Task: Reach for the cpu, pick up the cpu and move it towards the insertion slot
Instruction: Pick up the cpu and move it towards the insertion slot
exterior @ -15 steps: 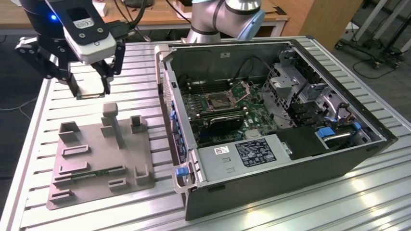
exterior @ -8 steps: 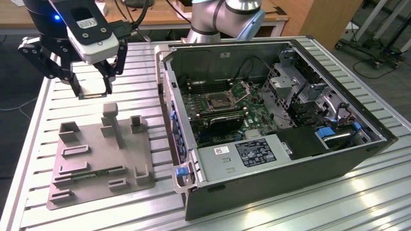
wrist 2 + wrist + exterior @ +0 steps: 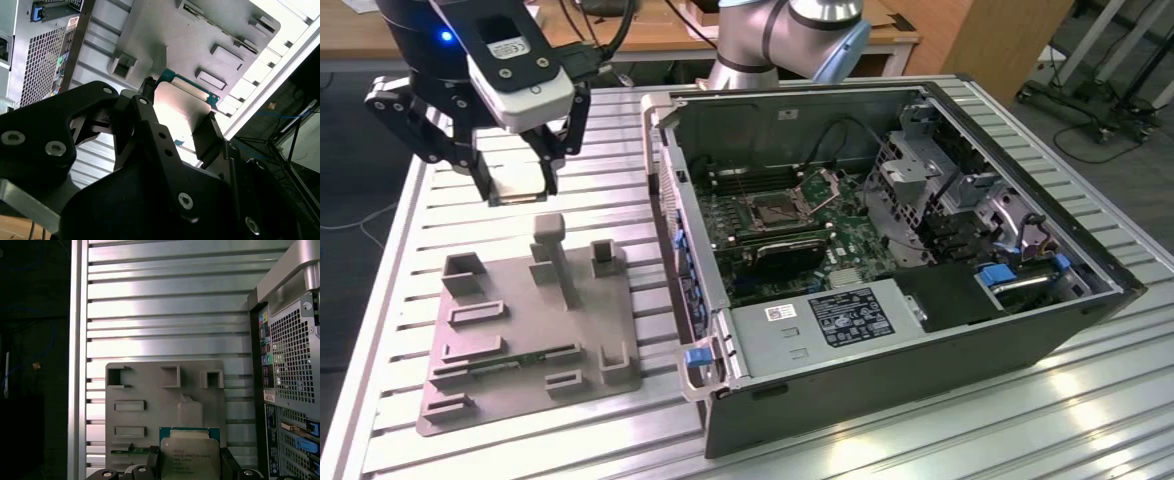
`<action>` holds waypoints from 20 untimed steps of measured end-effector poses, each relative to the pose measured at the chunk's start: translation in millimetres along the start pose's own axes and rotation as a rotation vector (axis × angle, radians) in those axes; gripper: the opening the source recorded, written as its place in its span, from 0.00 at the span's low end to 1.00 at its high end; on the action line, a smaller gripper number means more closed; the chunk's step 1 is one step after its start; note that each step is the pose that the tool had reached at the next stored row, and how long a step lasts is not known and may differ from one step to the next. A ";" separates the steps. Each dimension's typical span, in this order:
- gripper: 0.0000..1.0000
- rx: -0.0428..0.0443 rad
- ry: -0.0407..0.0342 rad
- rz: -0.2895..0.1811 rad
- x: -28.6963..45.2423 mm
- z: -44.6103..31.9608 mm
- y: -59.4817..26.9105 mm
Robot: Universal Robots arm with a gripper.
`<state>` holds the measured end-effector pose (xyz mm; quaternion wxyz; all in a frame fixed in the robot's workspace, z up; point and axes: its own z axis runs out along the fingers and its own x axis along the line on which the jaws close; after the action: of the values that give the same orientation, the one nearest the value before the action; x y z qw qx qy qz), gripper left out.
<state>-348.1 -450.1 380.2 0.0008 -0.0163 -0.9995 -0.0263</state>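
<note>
**Cpu gripped above the tray**

Pinches the cpu by two opposite edges in the gripper, likely to keep its underside untouched. Hangs level over the grey tray, well apart from the insertion slot inside the open computer case.

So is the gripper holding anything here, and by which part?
Yes. The gripper holds the cpu, pinched by two opposite edges, with its metal top left uncovered.

We were in a robotics lab: a slatted table, an opened computer case, floor cables, wooden desks.
</note>
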 end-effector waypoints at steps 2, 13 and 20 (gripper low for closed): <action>0.55 0.0000 0.0000 0.000 -1.0 0.0 0.0; 0.55 0.0000 0.0000 0.000 -12.2 0.0 0.4; 0.55 0.0000 0.0000 0.000 -17.6 0.0 0.6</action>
<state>-330.6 -450.1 380.1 0.0008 -0.0163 -0.9995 -0.0263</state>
